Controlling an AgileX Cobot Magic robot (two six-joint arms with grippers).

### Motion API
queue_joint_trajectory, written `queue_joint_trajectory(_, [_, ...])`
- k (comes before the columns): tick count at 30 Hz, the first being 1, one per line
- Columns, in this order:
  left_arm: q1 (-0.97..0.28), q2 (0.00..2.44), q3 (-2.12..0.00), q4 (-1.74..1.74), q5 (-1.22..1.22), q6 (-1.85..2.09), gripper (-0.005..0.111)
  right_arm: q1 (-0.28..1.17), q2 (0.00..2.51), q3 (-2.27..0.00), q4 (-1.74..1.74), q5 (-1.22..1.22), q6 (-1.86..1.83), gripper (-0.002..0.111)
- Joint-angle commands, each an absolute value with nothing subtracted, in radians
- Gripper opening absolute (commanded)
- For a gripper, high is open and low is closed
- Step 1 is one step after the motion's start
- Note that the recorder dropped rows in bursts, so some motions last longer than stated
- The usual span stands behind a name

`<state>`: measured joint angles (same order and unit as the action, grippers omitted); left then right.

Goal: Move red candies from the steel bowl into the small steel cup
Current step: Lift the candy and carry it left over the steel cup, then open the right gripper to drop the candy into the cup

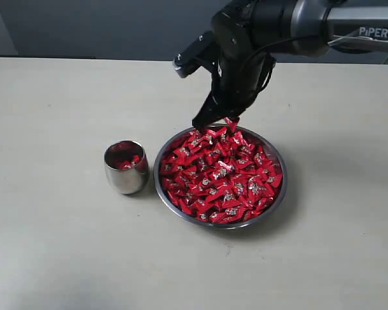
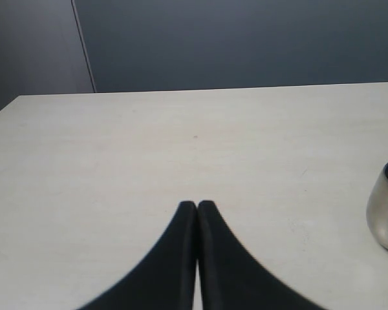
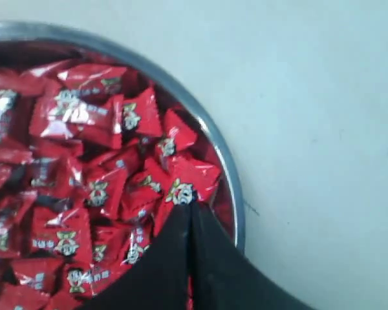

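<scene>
Nearest on the pale bench [image 1: 64, 258] sits the wide, shallow steel bowl [image 1: 221, 226] with its thin shiny rim, heaped with red candies [image 1: 220, 177] in glossy twisted wrappers with small silver-white marks. Just beside it, on its left in the exterior view and not quite touching, stands the small steel cup [image 1: 125, 179], a rounded, handleless tumbler of polished steel, upright, with a few red wrappers [image 1: 126, 160] showing inside.

Farther back, over the far rim of the bowl, the black right tool [image 1: 227, 121] points down from its dark arm [image 1: 278, 26]. Its fingers are pressed together, and a single candy [image 1: 231, 122] is pinched at their tips, just above the heap. The right wrist view agrees: the right tool [image 3: 193, 206] is closed to a thin seam, with the single candy [image 3: 183, 192] caught at its tip, close inside the bowl's rim [image 3: 227, 165].

Off to the side, the left tool [image 2: 197, 205] shows only in its own wrist view. Its two black fingers meet tip to tip over bare bench [image 2: 181, 142], pinching nothing. The small steel cup [image 2: 387, 213] stands well apart from it, at the edge of that view.
</scene>
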<state>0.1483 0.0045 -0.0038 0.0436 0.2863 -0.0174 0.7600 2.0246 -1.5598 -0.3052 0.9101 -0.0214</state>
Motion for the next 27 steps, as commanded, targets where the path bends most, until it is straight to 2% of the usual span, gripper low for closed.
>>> queue_joint_trajectory(1, [0.146,0.000,0.000,0.045,0.284,-0.020,0.000,0.756,2.011,-1.648,-0.208,0.848,-0.021,-0.001])
queue_joint_trajectory(6, [0.146,0.000,0.000,0.045,0.284,-0.020,0.000,0.768,2.053,-1.820,0.103,0.872,-0.195,-0.001])
queue_joint_trajectory(13, [0.146,0.000,0.000,0.045,0.284,-0.020,0.000,0.884,2.251,-2.093,0.121,1.068,-0.218,-0.001])
queue_joint_trajectory(27, [0.146,0.000,0.000,0.045,0.284,-0.020,0.000,0.936,2.298,-2.112,0.152,1.171,-0.218,-0.001])
